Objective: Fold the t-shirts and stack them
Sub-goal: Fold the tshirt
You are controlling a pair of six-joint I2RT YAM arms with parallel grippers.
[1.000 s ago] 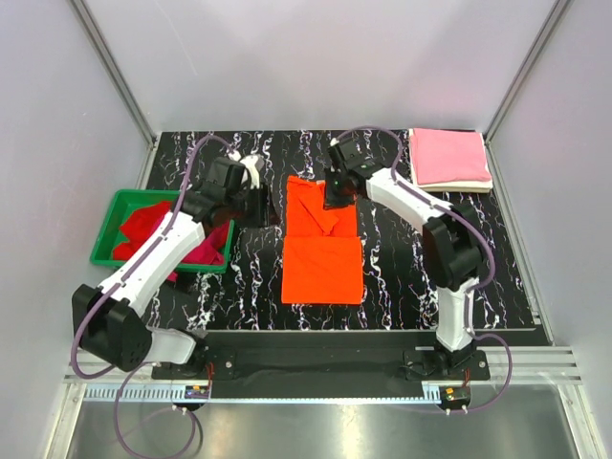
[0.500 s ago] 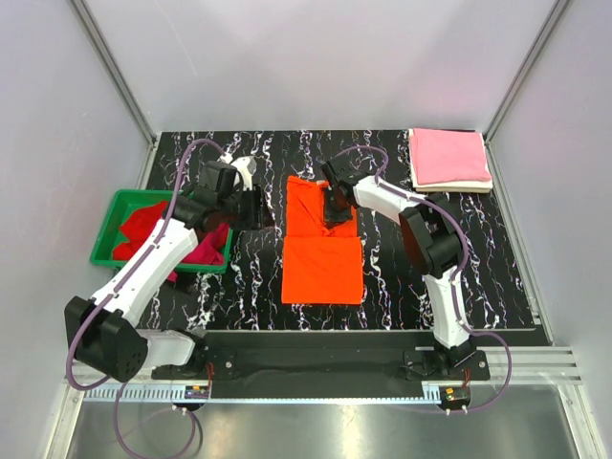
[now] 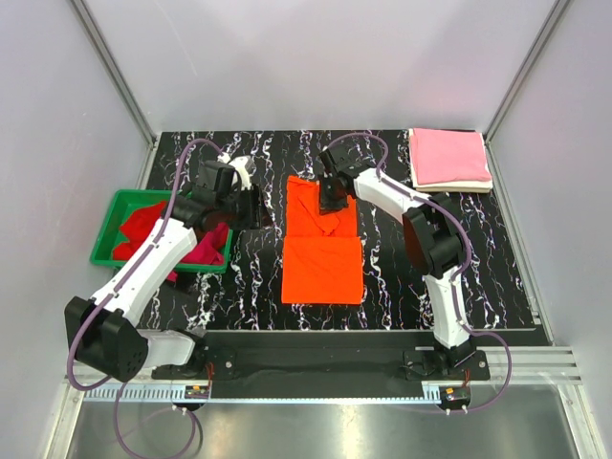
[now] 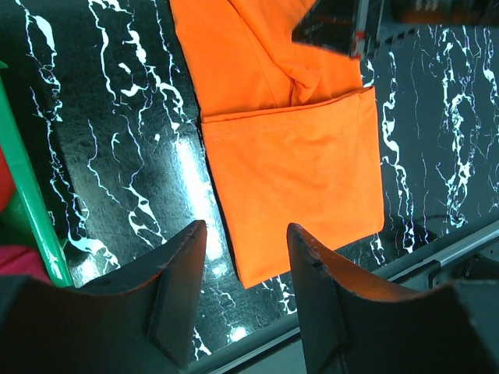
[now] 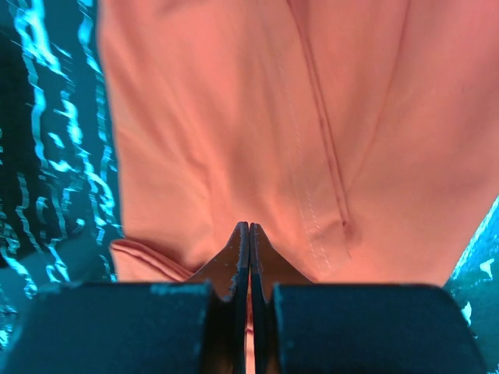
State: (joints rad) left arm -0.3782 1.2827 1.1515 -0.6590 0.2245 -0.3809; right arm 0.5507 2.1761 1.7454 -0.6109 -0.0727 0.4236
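The orange t-shirt (image 3: 322, 244) lies in the middle of the table, its near half folded flat and its far half creased. It also shows in the left wrist view (image 4: 296, 156) and fills the right wrist view (image 5: 257, 117). My right gripper (image 3: 330, 199) (image 5: 249, 227) is down on the far half, jaws shut with the tips pinched into the cloth. My left gripper (image 3: 254, 207) (image 4: 245, 234) is open and empty, hovering left of the shirt. A folded pink t-shirt (image 3: 449, 156) lies on a cream-white one (image 3: 459, 186) at the back right. Red (image 3: 143, 222) and crimson (image 3: 206, 244) shirts lie in the bin.
A green plastic bin (image 3: 103, 251) stands at the table's left edge, and its rim shows in the left wrist view (image 4: 27, 202). The black marbled tabletop (image 3: 402, 277) ends at a metal rail near the arm bases.
My right gripper shifted a little over the shirt's far half, first nearer, then back. My left gripper drew slightly left and back. The shirt's outline is almost unchanged.
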